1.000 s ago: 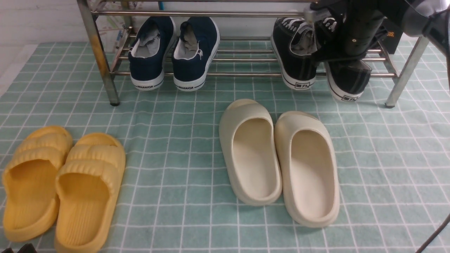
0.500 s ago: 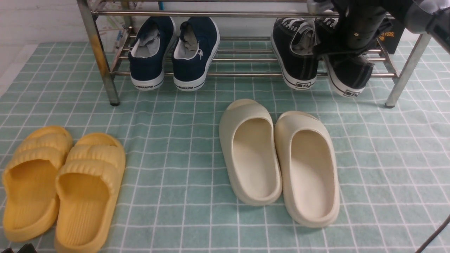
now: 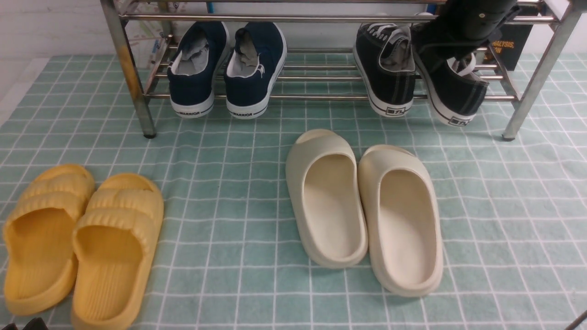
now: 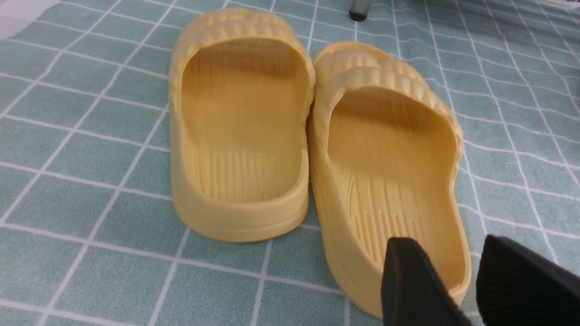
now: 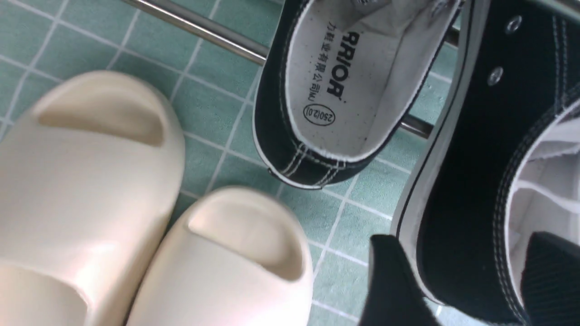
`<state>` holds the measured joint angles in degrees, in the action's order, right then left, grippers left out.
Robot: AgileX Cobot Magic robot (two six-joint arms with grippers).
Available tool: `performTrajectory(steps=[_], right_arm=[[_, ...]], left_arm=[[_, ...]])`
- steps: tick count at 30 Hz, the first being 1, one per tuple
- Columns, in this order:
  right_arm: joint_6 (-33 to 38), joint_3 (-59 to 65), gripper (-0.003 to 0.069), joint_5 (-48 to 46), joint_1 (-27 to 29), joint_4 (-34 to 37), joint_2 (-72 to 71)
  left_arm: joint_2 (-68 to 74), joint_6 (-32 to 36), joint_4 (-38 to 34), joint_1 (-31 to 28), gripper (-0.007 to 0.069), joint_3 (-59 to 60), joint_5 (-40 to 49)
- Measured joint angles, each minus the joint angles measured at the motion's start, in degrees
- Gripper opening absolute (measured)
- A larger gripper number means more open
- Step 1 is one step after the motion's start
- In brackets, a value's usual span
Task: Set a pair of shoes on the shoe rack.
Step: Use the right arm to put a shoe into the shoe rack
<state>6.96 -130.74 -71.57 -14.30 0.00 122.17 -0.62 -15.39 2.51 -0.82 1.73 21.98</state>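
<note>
Now right claw (image 5: pixel 466 253) spread astride black sneaker (image 3: pixel 458 94) collar; heel overhangs shoe rack (image 3: pixel 321 97) front bar; left claw (image 4: pixel 446 253) spread.

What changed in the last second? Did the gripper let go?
The right gripper let go of the right black sneaker, opened and lifted away; the sneaker settled slightly further onto the shoe rack, heel overhanging. The other black sneaker, navy sneakers, cream slides and yellow slides stayed put.
</note>
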Motion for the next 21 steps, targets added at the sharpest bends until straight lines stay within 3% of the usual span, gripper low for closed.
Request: performTrajectory(steps=[3,7,9,15,21], right_arm=[[-0.06,3.5,0.0274,0.0,0.0,0.31,-3.17],[-0.41,16.52,0.0066,0.18,0.42,0.0,-10.62],[-1.02,23.11,0.0007,0.99,1.32,-1.01,-12.6],[-4.8,33.38,-0.0003,14.03,4.54,-3.34,-11.9],[-6.05,33.15,-0.0003,23.62,4.85,-3.37,-7.69]], left_arm=[[0.0,0.0,0.0,0.0,0.0239,0.0,0.0],[0.0,0.0,0.0,0.0,0.0239,0.0,0.0],[0.0,0.0,0.0,0.0,0.0239,0.0,0.0],[0.0,0.0,0.0,0.0,0.0239,0.0,0.0],[0.0,0.0,0.0,0.0,0.0239,0.0,0.0]])
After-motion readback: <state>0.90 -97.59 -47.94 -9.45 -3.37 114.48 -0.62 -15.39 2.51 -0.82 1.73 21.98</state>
